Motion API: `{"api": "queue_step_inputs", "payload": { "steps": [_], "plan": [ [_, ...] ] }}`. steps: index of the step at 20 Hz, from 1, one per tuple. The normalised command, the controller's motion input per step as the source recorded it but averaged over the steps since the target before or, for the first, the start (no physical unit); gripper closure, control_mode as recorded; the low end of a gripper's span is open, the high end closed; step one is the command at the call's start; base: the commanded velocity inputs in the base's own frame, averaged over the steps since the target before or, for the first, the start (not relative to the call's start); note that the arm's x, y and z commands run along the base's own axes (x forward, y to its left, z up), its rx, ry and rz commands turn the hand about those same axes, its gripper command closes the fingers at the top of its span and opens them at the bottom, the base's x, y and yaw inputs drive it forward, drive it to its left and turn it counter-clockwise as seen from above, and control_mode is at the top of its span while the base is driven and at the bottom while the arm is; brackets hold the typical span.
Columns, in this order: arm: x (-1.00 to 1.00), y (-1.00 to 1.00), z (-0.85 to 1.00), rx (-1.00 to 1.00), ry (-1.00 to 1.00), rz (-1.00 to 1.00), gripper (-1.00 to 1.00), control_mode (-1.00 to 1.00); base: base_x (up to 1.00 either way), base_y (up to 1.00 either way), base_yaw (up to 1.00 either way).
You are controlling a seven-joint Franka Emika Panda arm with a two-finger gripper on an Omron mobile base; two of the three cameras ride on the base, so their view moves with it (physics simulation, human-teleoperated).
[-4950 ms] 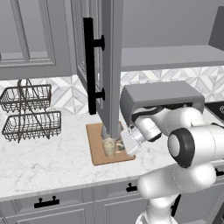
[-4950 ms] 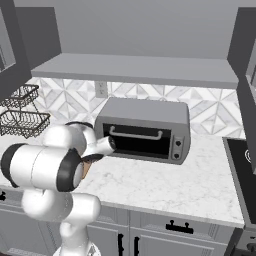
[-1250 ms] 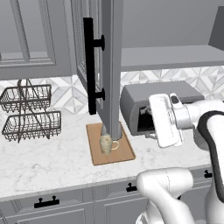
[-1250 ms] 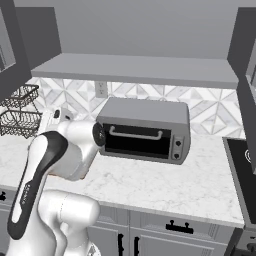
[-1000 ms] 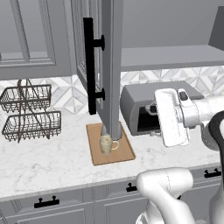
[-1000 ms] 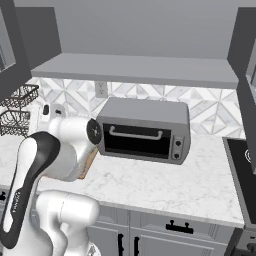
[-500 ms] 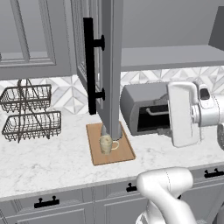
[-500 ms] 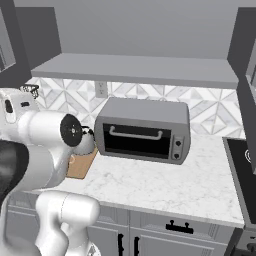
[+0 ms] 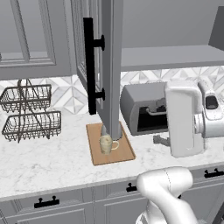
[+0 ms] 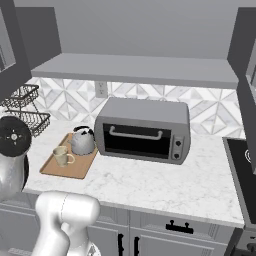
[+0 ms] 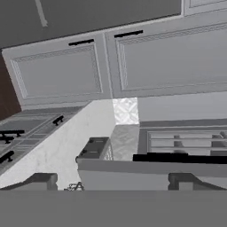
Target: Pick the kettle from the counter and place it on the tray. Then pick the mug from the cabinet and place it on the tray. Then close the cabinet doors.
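With the kettle and the mug both standing on the tray, side by side on the bench, the step in hand looks to be closing the cabinet doors. The tool holds nothing and its jaws stand wide apart, finger tips raised toward the upper cabinets. Just ahead of the tool and below its line of sight lies a grey door edge with a long black bar handle; the tray and its load sit well below it. In the left base view the open cabinet door hangs directly over the tray, its black bar facing the wire baskets. A good approach is to push on the flat panel near its free edge, swinging along the hinge arc, keeping the arm high so the elbow clears the kettle, mug and toaster oven.
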Motion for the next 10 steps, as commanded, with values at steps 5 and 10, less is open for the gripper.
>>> {"api": "queue_step_inputs", "payload": {
  "steps": [5,10],
  "plan": [
    [-0.36,0.71,0.00,-0.01,0.00,-0.36,-1.00,-1.00,0.00,0.00,0.00],
    [-0.15,0.75,0.00,0.00,0.00,-0.45,-1.00,-1.00,0.00,0.00,0.00]
  ]
}}
